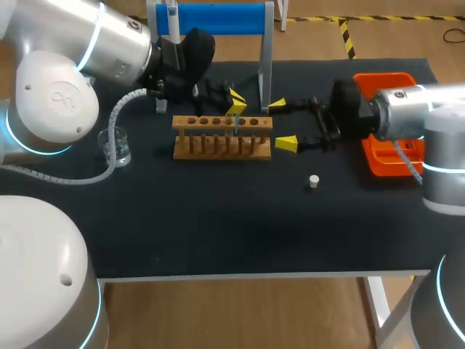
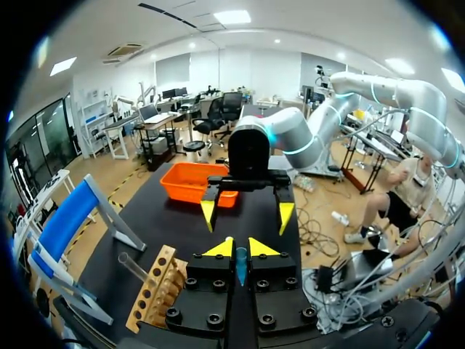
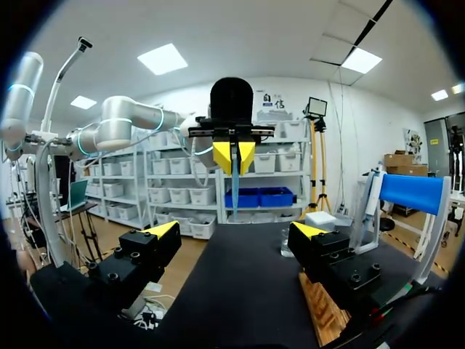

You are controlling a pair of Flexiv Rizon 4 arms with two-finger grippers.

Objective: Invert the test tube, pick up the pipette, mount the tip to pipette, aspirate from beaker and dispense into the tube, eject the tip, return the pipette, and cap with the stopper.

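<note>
My left gripper [image 1: 236, 103] hangs over the wooden rack [image 1: 221, 136], shut on a thin bluish pipette tip [image 1: 236, 122] that points down from its yellow tips. In the left wrist view the pipette tip [image 2: 240, 266] is pinched between my left gripper's [image 2: 238, 249] tips. My right gripper [image 1: 282, 124] stands open just right of the rack, facing the left one, with nothing between its fingers. From the right wrist view, the left gripper [image 3: 234, 156] is straight ahead with the pipette tip [image 3: 235, 190] hanging below it. The white stopper [image 1: 314, 181] lies on the mat. The pipette [image 1: 172, 16] hangs on the blue stand.
A glass beaker [image 1: 116, 145] stands left of the rack, under my left arm. An orange tray [image 1: 389, 156] sits at the right edge. The blue stand [image 1: 218, 18] with its metal legs rises behind the rack. Open mat lies in front of the rack.
</note>
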